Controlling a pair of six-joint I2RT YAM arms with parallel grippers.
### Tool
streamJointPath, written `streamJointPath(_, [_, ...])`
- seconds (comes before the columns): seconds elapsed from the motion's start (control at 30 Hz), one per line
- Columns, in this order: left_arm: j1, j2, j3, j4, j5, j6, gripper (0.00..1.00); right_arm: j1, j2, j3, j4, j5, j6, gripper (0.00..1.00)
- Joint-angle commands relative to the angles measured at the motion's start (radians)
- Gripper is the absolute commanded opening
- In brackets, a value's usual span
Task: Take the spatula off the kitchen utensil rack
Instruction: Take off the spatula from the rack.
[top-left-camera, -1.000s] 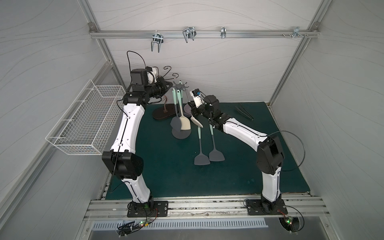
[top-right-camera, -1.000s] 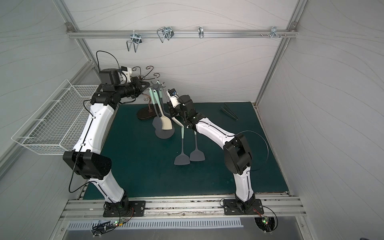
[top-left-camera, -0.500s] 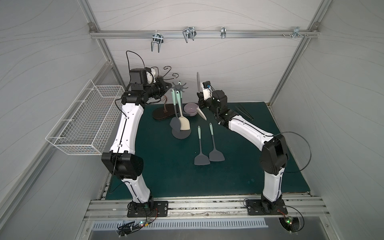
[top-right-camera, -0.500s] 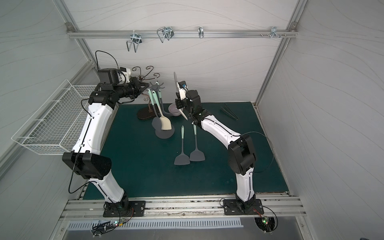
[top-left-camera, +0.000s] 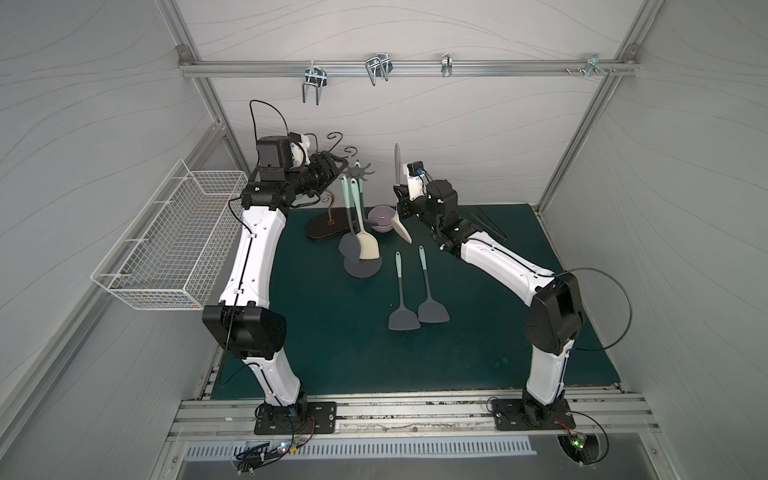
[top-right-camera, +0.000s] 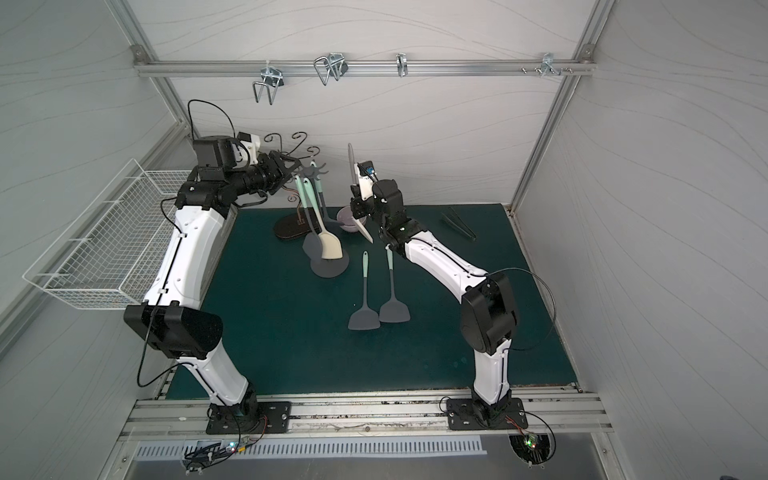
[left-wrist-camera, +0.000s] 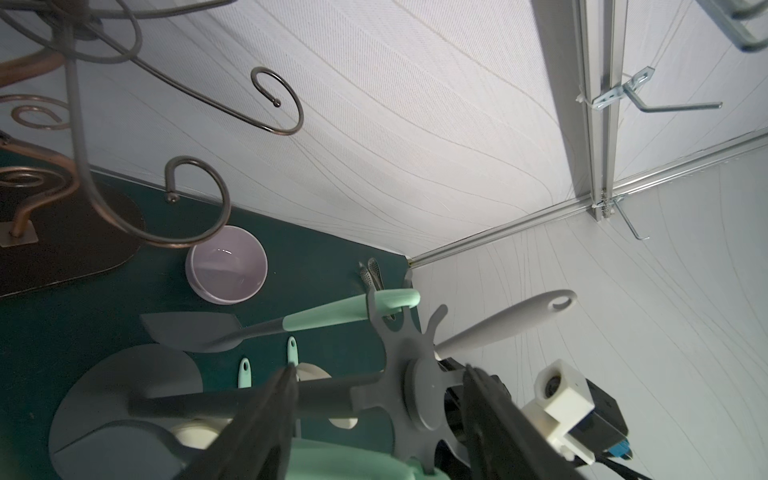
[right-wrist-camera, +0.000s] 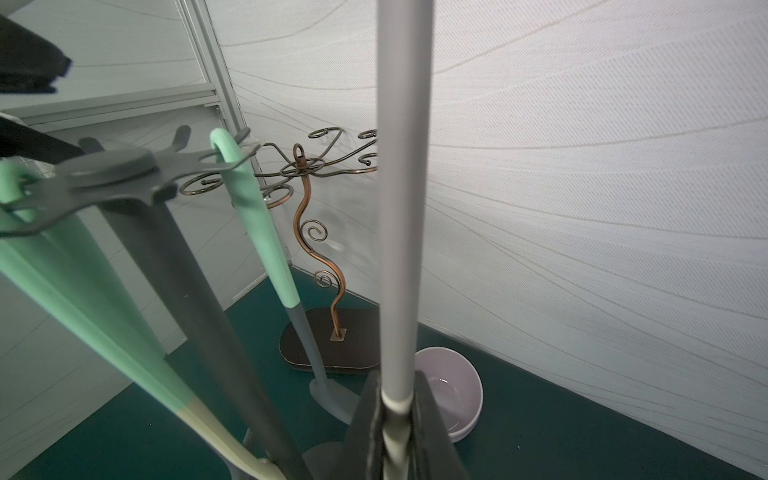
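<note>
The kitchen utensil rack (top-left-camera: 358, 171) (top-right-camera: 313, 170) is a dark-grey pole with a star top on a round base (top-left-camera: 361, 268). Three mint-handled utensils (top-left-camera: 353, 208) hang from it. My left gripper (top-left-camera: 338, 166) (left-wrist-camera: 380, 370) is open, its fingers (left-wrist-camera: 274, 407) standing either side of the star top (left-wrist-camera: 415, 365) without touching it. To the right of the rack my right gripper (top-left-camera: 401, 199) (right-wrist-camera: 395, 399) is shut on the spatula (top-left-camera: 397, 162) (top-right-camera: 351, 162). It holds the spatula clear of the rack, grey handle (right-wrist-camera: 403, 208) up and cream blade (top-left-camera: 402, 230) down.
Two dark-bladed spatulas (top-left-camera: 403, 320) (top-left-camera: 433, 309) lie side by side on the green mat. A lilac bowl (top-left-camera: 381, 218) sits behind the held blade. A brown curly-wire stand (top-left-camera: 328, 224) is behind the rack, tongs (top-left-camera: 490, 222) at back right, a white wire basket (top-left-camera: 174, 245) on the left wall.
My left gripper has opened off the rack's star top. My right gripper has lifted the spatula up and away to the right of the rack.
</note>
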Motion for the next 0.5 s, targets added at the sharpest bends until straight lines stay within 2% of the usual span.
streamJointPath(0.0, [0.016, -0.053, -0.012, 0.044, -0.010, 0.040, 0.77, -0.010, -0.101, -0.040, -0.034, -0.009, 0.037, 0.00])
streamJointPath(0.17, [0.028, -0.140, -0.086, -0.003, -0.082, 0.143, 0.85, -0.015, -0.264, -0.230, -0.066, -0.016, 0.064, 0.00])
streamJointPath(0.3, [0.029, -0.248, -0.216, -0.016, -0.139, 0.211, 0.86, -0.012, -0.410, -0.391, -0.090, -0.092, 0.088, 0.00])
streamJointPath(0.47, [0.013, -0.455, -0.450, -0.010, -0.214, 0.286, 0.83, 0.023, -0.568, -0.545, -0.160, -0.221, 0.091, 0.00])
